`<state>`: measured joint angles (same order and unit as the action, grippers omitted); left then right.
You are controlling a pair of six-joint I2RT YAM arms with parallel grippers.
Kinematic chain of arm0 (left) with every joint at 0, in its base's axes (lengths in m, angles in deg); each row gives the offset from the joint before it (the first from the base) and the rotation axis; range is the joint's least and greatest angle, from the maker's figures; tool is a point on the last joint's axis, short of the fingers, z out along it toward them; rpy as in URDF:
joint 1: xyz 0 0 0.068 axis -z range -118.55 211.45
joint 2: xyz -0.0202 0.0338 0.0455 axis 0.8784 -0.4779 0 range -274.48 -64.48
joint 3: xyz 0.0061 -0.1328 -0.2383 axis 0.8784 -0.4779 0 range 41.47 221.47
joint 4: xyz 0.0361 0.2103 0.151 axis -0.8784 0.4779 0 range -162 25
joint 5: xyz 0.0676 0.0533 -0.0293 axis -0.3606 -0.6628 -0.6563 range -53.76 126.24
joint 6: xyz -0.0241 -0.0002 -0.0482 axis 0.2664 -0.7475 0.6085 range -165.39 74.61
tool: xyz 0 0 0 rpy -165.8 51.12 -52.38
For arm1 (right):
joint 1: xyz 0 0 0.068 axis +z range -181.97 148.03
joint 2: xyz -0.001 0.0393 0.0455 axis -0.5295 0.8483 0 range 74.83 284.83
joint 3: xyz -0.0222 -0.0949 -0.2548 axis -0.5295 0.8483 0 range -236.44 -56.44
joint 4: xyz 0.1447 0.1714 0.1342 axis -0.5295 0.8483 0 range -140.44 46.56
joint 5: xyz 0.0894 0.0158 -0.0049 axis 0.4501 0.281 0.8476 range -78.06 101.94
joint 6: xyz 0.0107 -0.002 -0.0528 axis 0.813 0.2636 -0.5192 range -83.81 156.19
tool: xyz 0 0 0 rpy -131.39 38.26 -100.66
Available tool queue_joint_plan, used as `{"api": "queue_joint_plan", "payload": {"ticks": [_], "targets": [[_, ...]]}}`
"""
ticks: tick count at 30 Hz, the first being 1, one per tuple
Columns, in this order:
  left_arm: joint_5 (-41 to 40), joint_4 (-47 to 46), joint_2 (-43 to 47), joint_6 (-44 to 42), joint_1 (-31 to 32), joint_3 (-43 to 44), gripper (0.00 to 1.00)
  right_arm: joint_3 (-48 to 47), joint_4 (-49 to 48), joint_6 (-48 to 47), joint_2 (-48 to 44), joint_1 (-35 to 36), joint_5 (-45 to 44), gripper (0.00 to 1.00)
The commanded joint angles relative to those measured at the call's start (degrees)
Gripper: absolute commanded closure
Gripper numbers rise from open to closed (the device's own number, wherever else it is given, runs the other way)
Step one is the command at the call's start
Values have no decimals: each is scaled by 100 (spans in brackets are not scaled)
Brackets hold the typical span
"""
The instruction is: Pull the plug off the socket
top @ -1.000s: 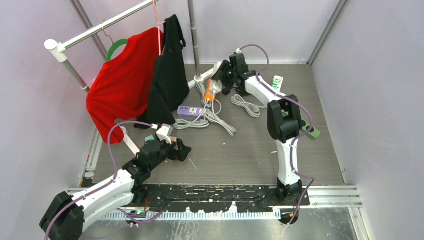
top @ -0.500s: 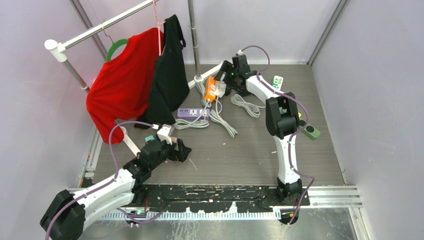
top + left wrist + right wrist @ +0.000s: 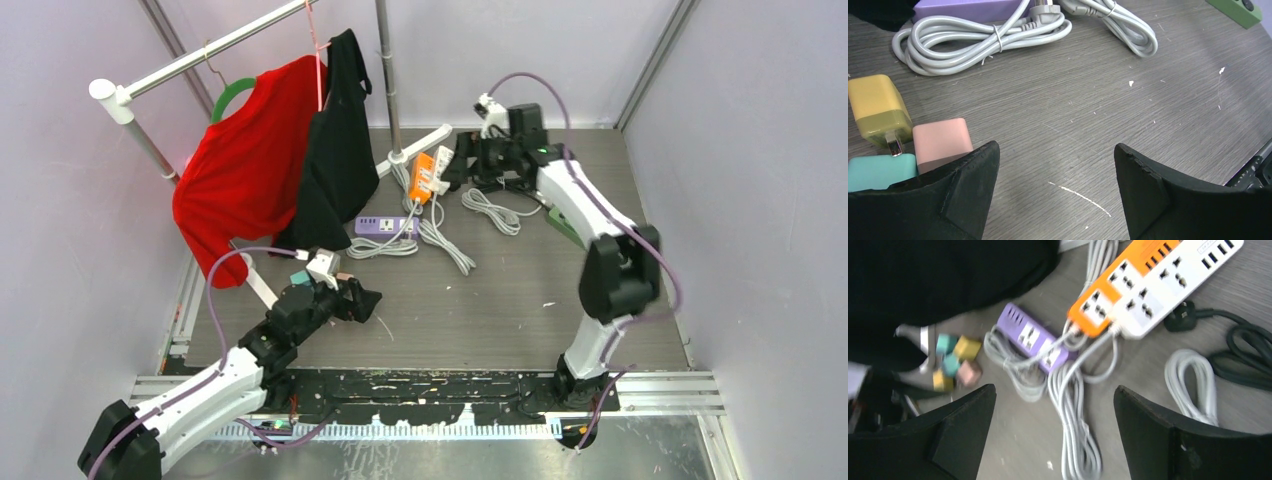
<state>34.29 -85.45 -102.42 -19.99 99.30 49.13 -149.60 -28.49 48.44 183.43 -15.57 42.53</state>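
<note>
An orange power strip (image 3: 1103, 292) and a white power strip (image 3: 1173, 280) lie side by side at the back of the floor, their visible sockets empty. A black plug (image 3: 1180, 322) with a black cable lies on the floor beside the white strip, in no socket. My right gripper (image 3: 1054, 392) hovers open above the cables with nothing between its fingers; from above, the right gripper (image 3: 462, 162) is just right of the orange strip (image 3: 422, 172). My left gripper (image 3: 1055, 150) is open over bare floor, far from the strips, at the front left (image 3: 362, 300).
A purple strip (image 3: 382, 222) with a grey cable coil (image 3: 973, 40) lies mid-floor. Yellow (image 3: 878, 107), pink (image 3: 940, 140) and teal (image 3: 878, 170) adapter cubes sit by the left fingers. A white cable coil (image 3: 1193, 375), a green strip (image 3: 1235, 10) and hanging red and black shirts (image 3: 300, 150) are nearby.
The right gripper has opened wide and drawn back to the right of the orange and white strips, its elbow swinging right. The left arm has barely shifted.
</note>
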Motion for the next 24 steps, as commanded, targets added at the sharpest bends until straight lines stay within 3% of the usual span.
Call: {"api": "queue_joint_plan", "payload": {"ticks": [1, 6, 11, 18, 24], "targets": [[-86, -204, 288, 54, -3, -98, 17, 1303, 207, -2026, -1824, -583, 1273, 5], [-101, -192, 349, 52, 9, -124, 17, 2458, -76, -2440, -3022, -2064, 1516, 0], [-105, -219, 299, 48, 15, -107, 17, 2277, 611, -2803, -2850, -3296, 1298, 0], [-107, -228, 303, 48, 27, -120, 17, 2283, 627, -3034, -2449, -3505, 280, 0], [-96, -279, 222, 69, 21, -112, 17, 2184, -42, -2378, -1993, -3300, -535, 0]]}}
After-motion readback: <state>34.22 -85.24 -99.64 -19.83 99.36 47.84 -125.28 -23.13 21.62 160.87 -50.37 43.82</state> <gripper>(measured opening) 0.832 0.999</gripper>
